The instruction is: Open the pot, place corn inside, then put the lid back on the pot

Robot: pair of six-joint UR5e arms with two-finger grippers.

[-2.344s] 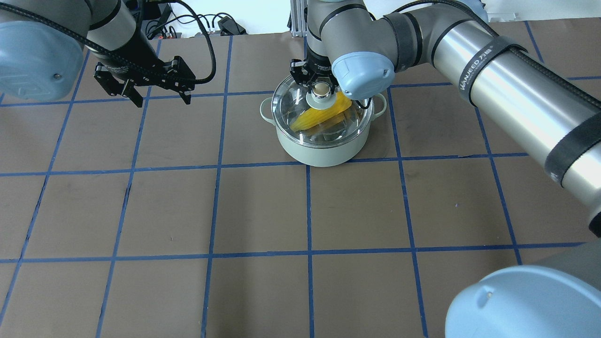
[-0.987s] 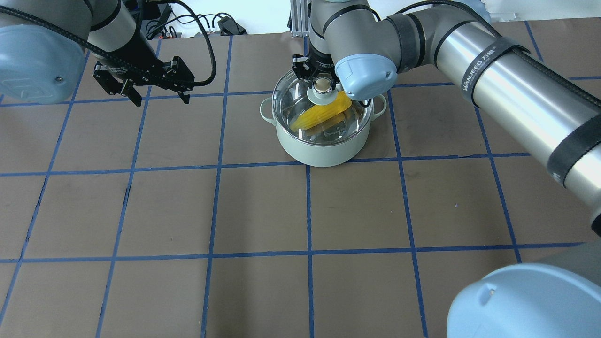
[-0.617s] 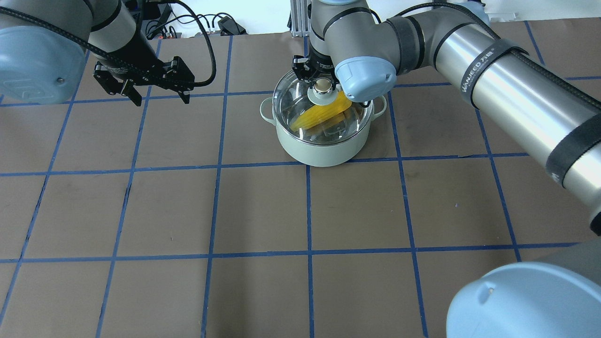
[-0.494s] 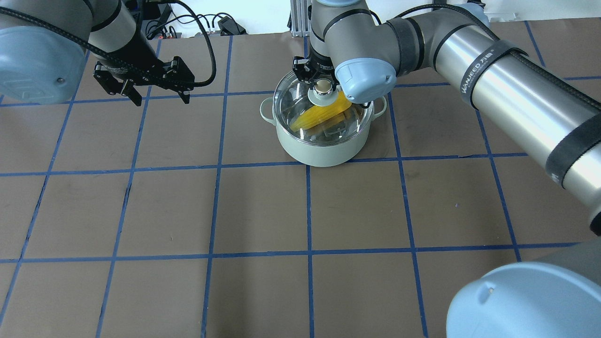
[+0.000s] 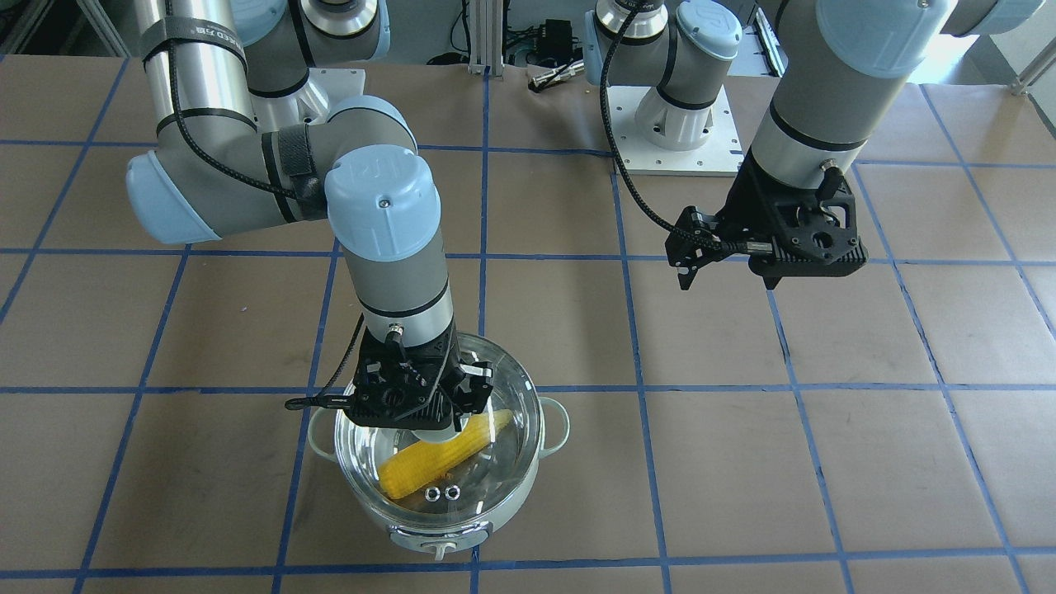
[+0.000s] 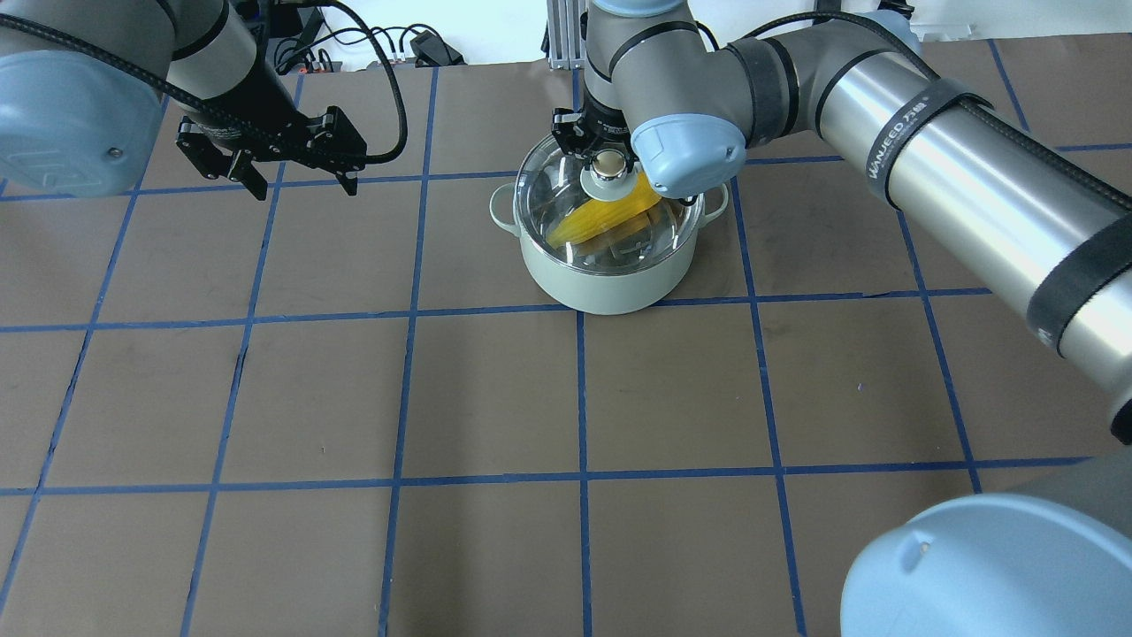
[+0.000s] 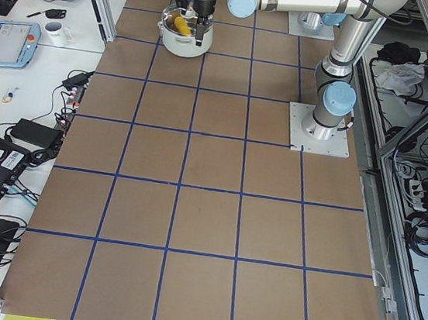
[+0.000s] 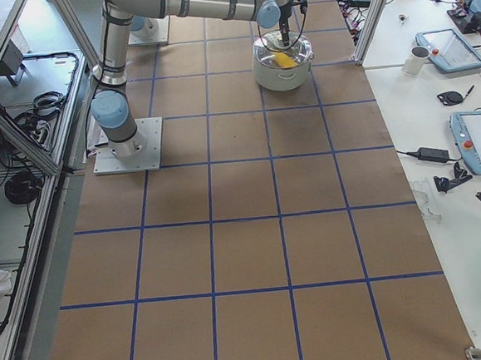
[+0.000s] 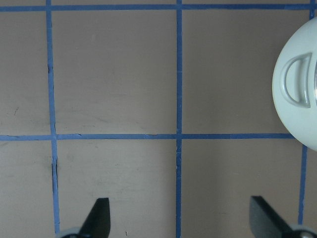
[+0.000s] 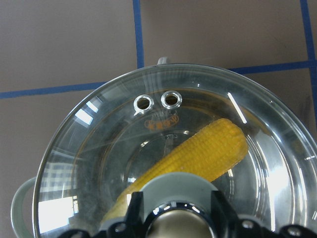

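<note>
The pale green pot (image 6: 601, 285) stands at the far middle of the table. The yellow corn (image 6: 591, 223) lies inside it under the clear glass lid (image 6: 566, 190), which sits on the pot's rim. My right gripper (image 6: 605, 161) hangs straight above the lid, its fingers closed on the beige knob. The right wrist view shows the corn (image 10: 203, 151), the lid (image 10: 94, 153) and its two vent rings. My left gripper (image 6: 307, 188) is open and empty, above the table to the left of the pot; its wrist view shows the pot's side handle (image 9: 296, 87).
Brown paper with a blue tape grid covers the table (image 6: 495, 398). Cables and a metal frame lie past the far edge (image 6: 416, 44). The arm bases stand on white plates (image 5: 676, 132). Side benches hold tablets and a mug (image 8: 418, 57).
My right wrist and arm have barely moved over the knob. The lid, pot and corn have not moved. The left arm has stayed still.
</note>
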